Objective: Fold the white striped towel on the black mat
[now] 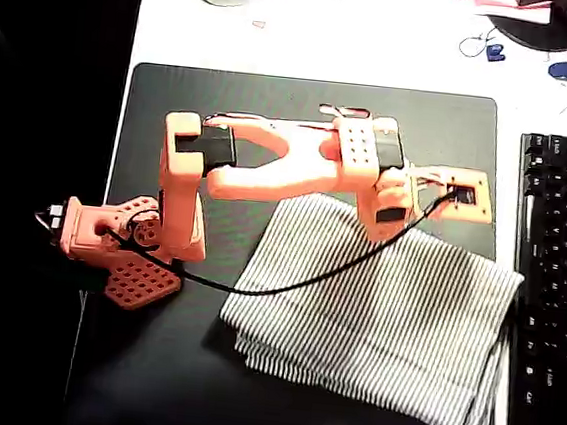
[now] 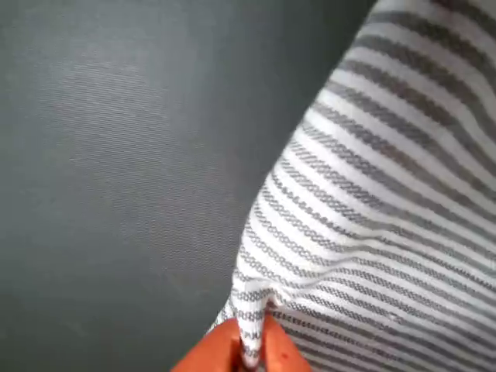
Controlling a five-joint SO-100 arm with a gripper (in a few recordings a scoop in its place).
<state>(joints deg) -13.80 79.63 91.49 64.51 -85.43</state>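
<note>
Cloth sits pinched between the two orange fingers (image 2: 225, 349) at the bottom of the wrist view; the gripper (image 2: 249, 350) is closed almost all the way on a small bunch of the white striped towel (image 2: 372, 232), right at its edge; the bite looks tiny, so I think the cloth could slip out if the arm pulls fast or hard.

Just past the fingers in the wrist view, the towel rises up and away to the right, and the black mat (image 2: 116, 170) lies flat and bare to the left; the towel looks a bit lifted here, so a tug could drag the whole thing and not just the edge.

In the overhead view the gripper (image 1: 391, 223) is at the top edge of the towel (image 1: 383, 323); the towel lies on the lower right part of the mat (image 1: 147, 380), and it already looks doubled over, with layers showing at its lower edge; if the fingers hold just the top layer, the fold may come out crooked or the layers may slide apart.

A black cable (image 1: 256, 288) hangs from the arm (image 1: 268, 166) and lies across the towel; it could catch the cloth and bunch it up.

Farther right, the towel's edge is close to the keyboard (image 1: 556, 299) on the white counter (image 1: 380, 41); a wide swing that way could push the cloth onto the keys.
</note>
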